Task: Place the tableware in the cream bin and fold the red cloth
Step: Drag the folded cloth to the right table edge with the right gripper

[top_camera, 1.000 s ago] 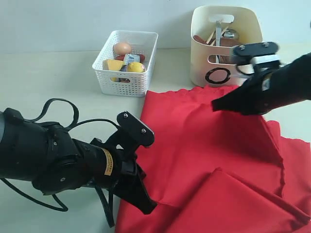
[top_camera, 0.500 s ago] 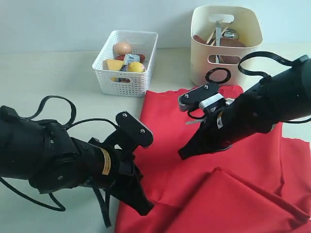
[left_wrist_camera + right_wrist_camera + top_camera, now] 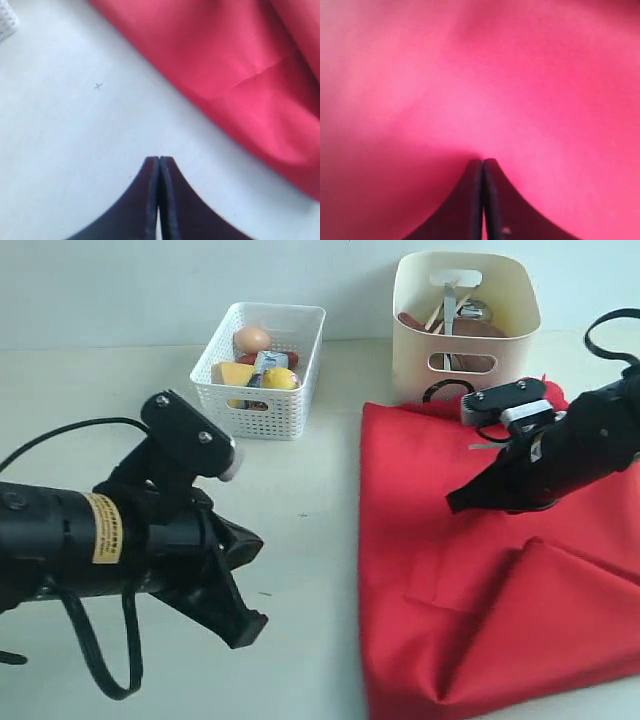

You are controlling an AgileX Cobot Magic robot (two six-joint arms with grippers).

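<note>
The red cloth [image 3: 480, 570] lies doubled over on the right half of the table, with a raised fold [image 3: 560, 590] toward the front; it also fills the right wrist view [image 3: 520, 75] and a corner of the left wrist view [image 3: 225, 60]. The cream bin [image 3: 415, 370] stands behind the cloth. Tableware sits in it: a metal utensil [image 3: 450, 305], a steel cup [image 3: 476, 310] and a brown plate [image 3: 490, 330]. My right gripper [image 3: 455, 505] [image 3: 483, 161] is shut, its tip down on the cloth with nothing between the fingers. My left gripper [image 3: 250, 628] [image 3: 159, 159] is shut and empty over bare table, left of the cloth.
A white perforated basket [image 3: 255, 415] with an egg [image 3: 252, 339], cheese, lemon and other food stands at the back, left of the bin. The left arm's bulky body [image 3: 100, 540] and cables cover the front left of the table.
The cloth's left part has been carried rightward, so its left edge now lies near mid-table. My left gripper pulled off the cloth to the left. My right gripper moved down onto the cloth.
</note>
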